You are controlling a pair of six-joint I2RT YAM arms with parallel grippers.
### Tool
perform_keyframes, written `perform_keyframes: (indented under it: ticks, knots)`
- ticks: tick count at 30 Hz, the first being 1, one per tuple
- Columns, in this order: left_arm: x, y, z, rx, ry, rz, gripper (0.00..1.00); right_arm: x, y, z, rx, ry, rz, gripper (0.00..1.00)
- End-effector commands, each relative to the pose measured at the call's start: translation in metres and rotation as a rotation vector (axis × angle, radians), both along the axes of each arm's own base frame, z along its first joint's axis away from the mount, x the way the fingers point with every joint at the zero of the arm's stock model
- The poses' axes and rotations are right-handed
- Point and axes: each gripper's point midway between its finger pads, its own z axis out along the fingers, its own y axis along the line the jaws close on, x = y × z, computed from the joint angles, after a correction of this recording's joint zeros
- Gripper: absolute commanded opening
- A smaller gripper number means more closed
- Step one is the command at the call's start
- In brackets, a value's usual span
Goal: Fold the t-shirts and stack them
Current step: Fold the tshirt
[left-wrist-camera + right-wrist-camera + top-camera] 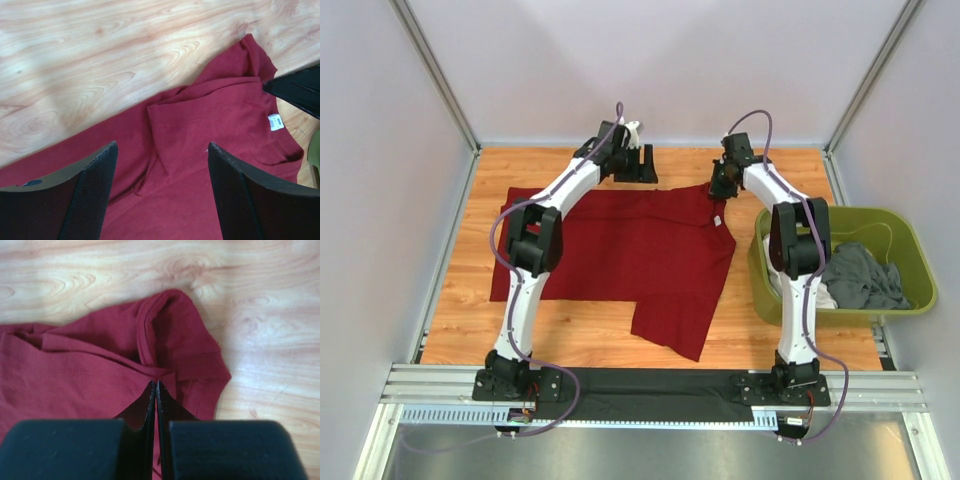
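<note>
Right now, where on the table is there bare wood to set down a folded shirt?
Bare wood: the table's near strip between the red t-shirt and the arm bases, and the far band along the back wall. Crowded: the middle under the shirt, whose far right edge the right gripper pinches, and the right side, filled by the green tub.

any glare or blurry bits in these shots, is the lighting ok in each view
top external: even soft light, all sharp, the red t-shirt reads clearly; left wrist: pale glare washes out the table grain at left, and the open left tool near the lens looks soft; right wrist: cloth crisp, the shut right tool a dark blurred block at the bottom
</note>
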Motion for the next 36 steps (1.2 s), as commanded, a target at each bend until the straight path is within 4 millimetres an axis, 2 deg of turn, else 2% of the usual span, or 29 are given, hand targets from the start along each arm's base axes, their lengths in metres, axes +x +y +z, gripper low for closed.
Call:
perform_keyframes:
  ticks: [1, 2, 4, 6, 10, 17, 23, 27, 28, 36]
  knots:
    - [0.003, -0.012, 0.008, -0.012, -0.011, 0.026, 0.79, 0.003, 0.003, 0.046, 0.022, -0.115, 0.025, 0.0]
    - [0.003, -0.01, 0.005, 0.0, -0.006, 0.04, 0.79, 0.001, 0.003, 0.052, 0.022, -0.127, 0.025, 0.0]
    - [0.004, -0.001, 0.0, 0.03, 0.006, 0.079, 0.79, -0.006, 0.003, 0.049, 0.023, -0.117, 0.031, 0.0]
    - [0.002, 0.002, -0.004, 0.038, 0.018, 0.099, 0.79, -0.009, 0.005, 0.054, 0.026, -0.124, 0.038, 0.0]
    - [0.001, 0.002, 0.001, 0.01, 0.019, 0.114, 0.79, -0.019, 0.013, 0.057, 0.03, -0.125, 0.07, 0.0]
    - [-0.001, -0.023, 0.019, -0.118, 0.003, 0.015, 0.79, -0.037, 0.018, 0.057, 0.005, -0.109, 0.116, 0.0]
    - [-0.005, -0.028, 0.014, -0.154, 0.028, 0.001, 0.79, -0.061, 0.012, 0.056, -0.011, -0.082, 0.127, 0.0]
    - [-0.006, -0.033, 0.002, -0.17, 0.057, -0.004, 0.79, -0.077, 0.01, 0.052, -0.017, -0.056, 0.15, 0.0]
    - [-0.006, -0.034, 0.0, -0.173, 0.063, -0.006, 0.79, -0.084, 0.008, 0.046, -0.022, -0.039, 0.163, 0.0]
    - [-0.01, -0.046, -0.005, -0.197, 0.055, -0.065, 0.79, -0.114, 0.019, 0.031, -0.01, 0.021, 0.254, 0.0]
